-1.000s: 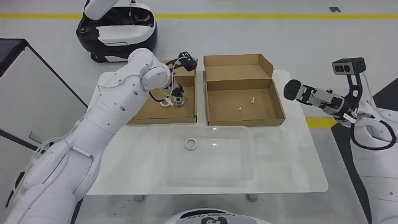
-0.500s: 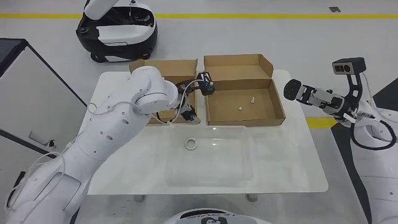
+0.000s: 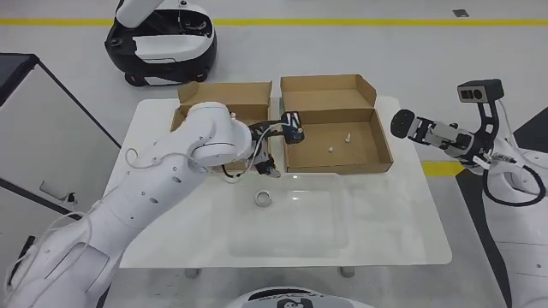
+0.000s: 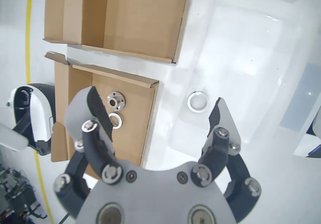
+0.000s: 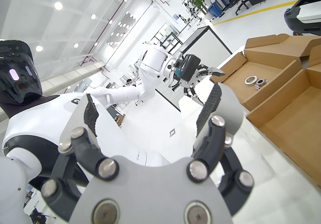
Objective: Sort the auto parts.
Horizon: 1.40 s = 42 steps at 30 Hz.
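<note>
- A metal ring [image 3: 265, 197] lies flat at the front of the bench [image 3: 385, 222], seemingly within a shallow clear tray [image 3: 325, 239]. Being round, it has no long axis.
- The left tool [image 4: 155, 102] hangs just behind and above the ring, its fingers spread wide and empty.
- Behind the ring, the left box [image 4: 133, 134] holds a flange [image 4: 116, 101] and a second ring [image 4: 115, 119]. The right box [image 3: 336, 141] holds two bolts [image 3: 349, 136].
- Well right of the ring and off the bench, the right tool [image 5: 153, 104] gapes empty, so the left arm is nearer.
</note>
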Each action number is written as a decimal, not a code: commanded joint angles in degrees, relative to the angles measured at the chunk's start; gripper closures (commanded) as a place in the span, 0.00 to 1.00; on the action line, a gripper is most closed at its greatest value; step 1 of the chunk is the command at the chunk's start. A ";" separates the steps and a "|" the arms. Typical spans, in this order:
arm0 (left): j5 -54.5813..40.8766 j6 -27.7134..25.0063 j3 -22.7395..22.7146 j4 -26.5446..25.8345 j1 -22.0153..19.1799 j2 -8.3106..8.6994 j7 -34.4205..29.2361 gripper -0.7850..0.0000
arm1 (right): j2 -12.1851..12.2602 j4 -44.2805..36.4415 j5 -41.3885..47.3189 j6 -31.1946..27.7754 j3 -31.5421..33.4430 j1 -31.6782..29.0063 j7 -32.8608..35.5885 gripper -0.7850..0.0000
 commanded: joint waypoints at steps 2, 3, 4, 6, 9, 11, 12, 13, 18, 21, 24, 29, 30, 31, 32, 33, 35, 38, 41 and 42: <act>-0.04 1.38 3.39 -1.19 -1.45 0.60 -1.36 0.00 | 0.00 0.00 0.00 0.00 0.00 0.00 0.00 0.00; -1.15 1.74 4.06 -1.63 -1.87 0.79 -1.72 0.00 | 0.00 0.00 0.00 0.00 0.00 0.00 0.00 0.00; -1.72 2.23 4.83 -2.12 -2.42 1.00 -2.21 0.00 | 0.00 0.00 0.00 0.00 0.00 0.00 0.00 0.00; -2.28 3.13 6.72 -3.36 -3.44 1.43 -3.12 0.00 | 0.00 0.00 0.00 0.00 0.00 0.00 0.00 0.00; -3.93 4.32 9.65 -5.23 -4.87 2.20 -4.31 0.01 | 0.00 0.00 0.00 0.00 0.00 0.00 0.00 0.00; -5.03 5.07 11.51 -6.44 -5.75 2.82 -5.05 0.10 | 0.00 0.00 0.00 0.00 0.00 0.00 0.00 0.00; -5.70 5.45 12.16 -7.02 -6.15 3.14 -5.43 0.13 | 0.00 0.00 0.00 0.00 0.00 0.00 0.00 0.00; -6.26 5.63 12.88 -7.68 -6.52 3.46 -5.62 0.19 | 0.00 0.00 0.00 0.00 0.00 0.00 0.00 0.00; -8.85 6.15 15.22 -10.07 -7.88 4.89 -6.13 0.38 | 0.00 0.00 0.00 0.00 0.00 0.00 0.00 0.00; -9.91 5.55 16.08 -10.03 -7.85 5.33 -5.53 0.39 | 0.00 0.00 0.00 0.00 0.00 0.00 0.00 0.00; -9.26 4.73 17.14 -8.90 -7.27 5.29 -4.59 0.38 | 0.00 0.00 0.00 0.00 0.00 0.00 0.00 0.00; -6.04 5.10 19.42 -5.86 -6.65 4.41 -3.60 0.40 | 0.00 0.00 0.00 0.00 0.00 0.00 0.00 0.00; -5.51 4.88 19.91 -5.24 -6.62 4.17 -3.69 0.40 | 0.00 0.00 0.00 0.00 0.00 0.00 0.00 0.00; -5.03 4.79 20.34 -4.87 -6.61 3.91 -3.64 0.45 | 0.00 0.00 0.00 0.00 0.00 0.00 0.00 0.00; -5.22 4.82 20.61 -4.50 -6.47 3.63 -3.11 0.51 | 0.00 0.00 0.00 0.00 0.00 0.00 0.00 0.00; -5.31 4.71 20.80 -4.11 -6.49 3.38 -2.82 0.53 | 0.00 0.00 0.00 0.00 0.00 0.00 0.00 0.00; -5.08 4.63 21.23 -3.47 -6.56 2.94 -2.78 0.54 | 0.00 0.00 0.00 0.00 0.00 0.00 0.00 0.00; -4.74 4.26 21.78 -2.29 -6.61 2.39 -2.90 0.55 | 0.00 0.00 0.00 0.00 0.00 0.00 0.00 0.00; -4.24 4.22 22.29 -0.88 -6.46 1.81 -2.27 0.54 | 0.00 0.00 0.00 0.00 0.00 0.00 0.00 0.00; -4.26 4.05 22.53 -0.44 -6.41 1.59 -2.18 0.53 | 0.00 0.00 0.00 0.00 0.00 0.00 0.00 0.00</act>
